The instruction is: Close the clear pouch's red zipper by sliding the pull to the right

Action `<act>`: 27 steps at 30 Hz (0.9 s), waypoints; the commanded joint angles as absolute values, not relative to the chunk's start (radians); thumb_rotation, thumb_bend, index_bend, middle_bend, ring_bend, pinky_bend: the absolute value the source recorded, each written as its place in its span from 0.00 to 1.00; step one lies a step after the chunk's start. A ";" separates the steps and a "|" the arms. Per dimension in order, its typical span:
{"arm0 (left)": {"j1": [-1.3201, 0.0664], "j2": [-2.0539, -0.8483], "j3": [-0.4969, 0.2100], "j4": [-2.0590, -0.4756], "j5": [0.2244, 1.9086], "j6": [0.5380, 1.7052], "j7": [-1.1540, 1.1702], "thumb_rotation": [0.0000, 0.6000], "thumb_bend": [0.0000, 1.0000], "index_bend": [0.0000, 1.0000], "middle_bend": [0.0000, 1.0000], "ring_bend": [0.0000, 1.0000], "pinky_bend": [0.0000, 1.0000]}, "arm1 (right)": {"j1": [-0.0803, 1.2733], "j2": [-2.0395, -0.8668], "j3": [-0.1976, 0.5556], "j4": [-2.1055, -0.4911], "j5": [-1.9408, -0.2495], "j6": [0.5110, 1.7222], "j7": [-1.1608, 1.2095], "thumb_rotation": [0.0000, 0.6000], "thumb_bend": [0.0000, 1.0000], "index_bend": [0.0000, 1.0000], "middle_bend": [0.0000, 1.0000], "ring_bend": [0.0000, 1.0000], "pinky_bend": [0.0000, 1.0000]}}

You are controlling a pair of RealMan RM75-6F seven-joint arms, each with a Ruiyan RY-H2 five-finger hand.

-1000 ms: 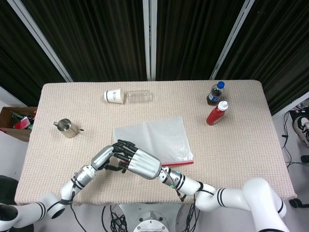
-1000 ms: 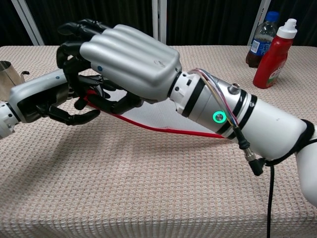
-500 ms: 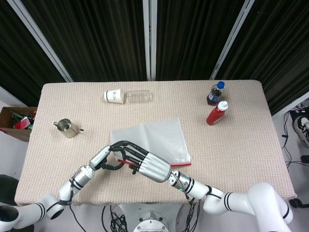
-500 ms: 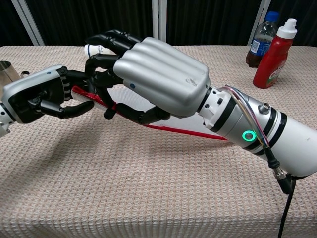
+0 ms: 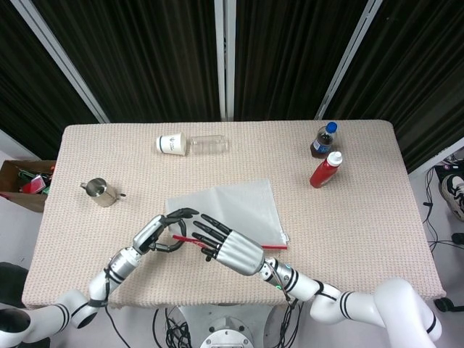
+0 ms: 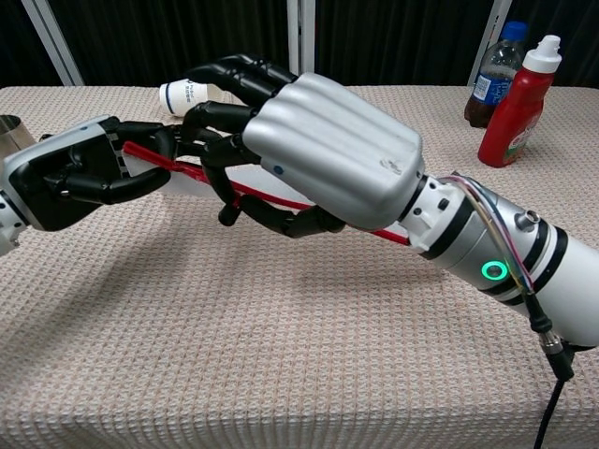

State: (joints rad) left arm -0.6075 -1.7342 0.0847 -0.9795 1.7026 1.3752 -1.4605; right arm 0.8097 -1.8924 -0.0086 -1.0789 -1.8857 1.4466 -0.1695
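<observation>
The clear pouch (image 5: 232, 206) lies flat mid-table, its red zipper (image 5: 187, 238) running along the near edge. My left hand (image 5: 161, 232) pinches the zipper's left end (image 6: 150, 156) and holds it a little off the cloth. My right hand (image 5: 230, 248) sits just to the right of it. In the chest view the right hand (image 6: 318, 154) has its fingers curled over the red strip and its thumb under it, so the strip (image 6: 393, 236) passes between them. The pull itself is hidden inside that hand.
A paper cup (image 5: 170, 143) and a clear bottle (image 5: 209, 144) lie on their sides at the back. A metal cup (image 5: 100, 192) stands at the left, a cola bottle (image 5: 325, 139) and a red squeeze bottle (image 5: 325, 170) at the right. A cardboard box (image 5: 22, 181) sits off the table's left edge.
My right hand has slid to the right along the zipper, baring a stretch of red strip between the two hands. The left hand has lifted the zipper's left end, and the pouch has shifted slightly.
</observation>
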 commanded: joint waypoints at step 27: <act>-0.529 -1.753 0.036 -0.848 1.585 1.308 -1.383 1.00 0.48 0.65 0.19 0.13 0.16 | 0.503 -1.639 -0.117 -1.117 -1.791 1.536 -0.167 1.00 0.48 1.00 0.23 0.00 0.00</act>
State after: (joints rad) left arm -0.5311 -1.7528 0.0372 -0.8491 1.5867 1.3096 -1.3860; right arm 0.5073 -1.6424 -0.1166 -1.1205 -1.7945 1.5347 -0.1714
